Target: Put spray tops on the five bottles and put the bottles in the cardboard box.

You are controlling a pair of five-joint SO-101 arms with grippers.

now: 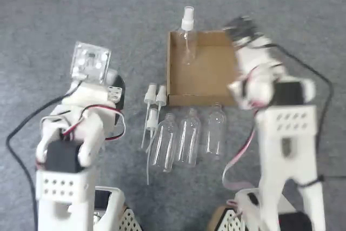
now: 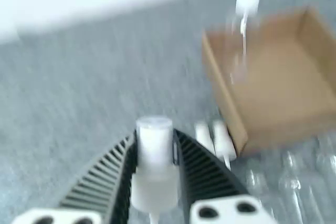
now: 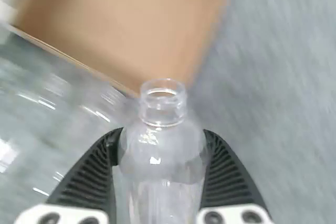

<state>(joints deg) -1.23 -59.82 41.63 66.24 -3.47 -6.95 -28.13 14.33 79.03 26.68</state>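
One down: a capped bottle (image 1: 188, 36) stood in the box (image 1: 208, 87) beyond my right end effector (image 3: 163, 137), which gripped an open bottle (image 3: 163, 103). My left end effector (image 2: 156, 139) held a top (image 2: 154, 179). Three bottles (image 1: 189, 136) lay uncapped nearby.

Free box (image 1: 208, 74) floor beside upright bottle (image 1: 188, 39)

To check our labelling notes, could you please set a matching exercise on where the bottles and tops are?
1 capped clear plastic bottle
2 held topless clear plastic bottle
3 held white plastic spray top

A left arm's jaws
B right arm's jaws
C upright in brown cardboard box

Pairs: 1-C, 2-B, 3-A
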